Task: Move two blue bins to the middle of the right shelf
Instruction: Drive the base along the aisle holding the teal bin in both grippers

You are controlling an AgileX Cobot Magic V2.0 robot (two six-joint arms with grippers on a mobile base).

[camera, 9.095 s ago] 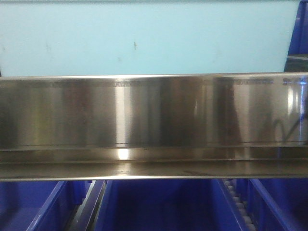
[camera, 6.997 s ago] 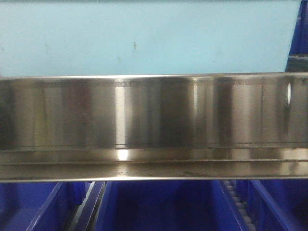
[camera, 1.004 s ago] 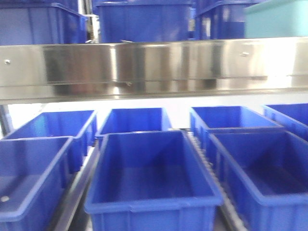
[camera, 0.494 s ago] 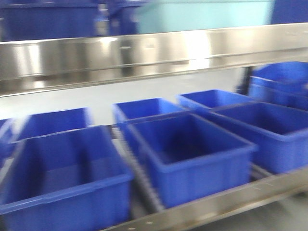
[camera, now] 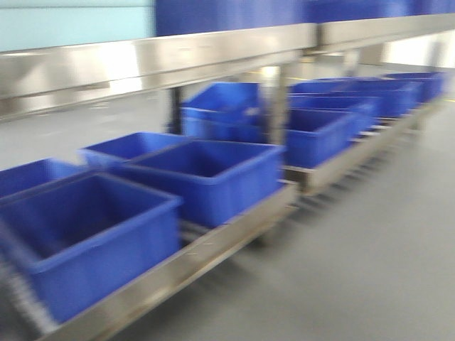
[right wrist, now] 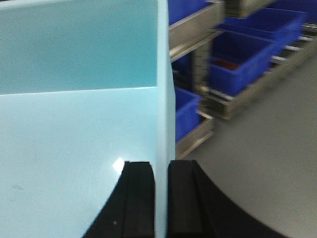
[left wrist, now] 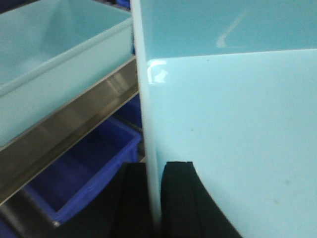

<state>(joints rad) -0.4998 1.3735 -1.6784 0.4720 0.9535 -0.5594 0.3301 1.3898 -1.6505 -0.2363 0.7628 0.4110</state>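
Both claws were clamped on the pale blue bin (left wrist: 233, 139): left gripper (left wrist: 153, 198) pinching its left wall, right gripper (right wrist: 161, 198) its right wall. It hung near the shiny steel shelf tier (camera: 142, 60), dark blue bins (camera: 206, 174) sitting lower down.

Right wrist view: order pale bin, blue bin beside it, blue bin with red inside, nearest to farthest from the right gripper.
1. pale bin: wall clamped in the right gripper.
2. blue bin beside it: just right, low tier.
3. blue bin with red inside: farther right, beyond.
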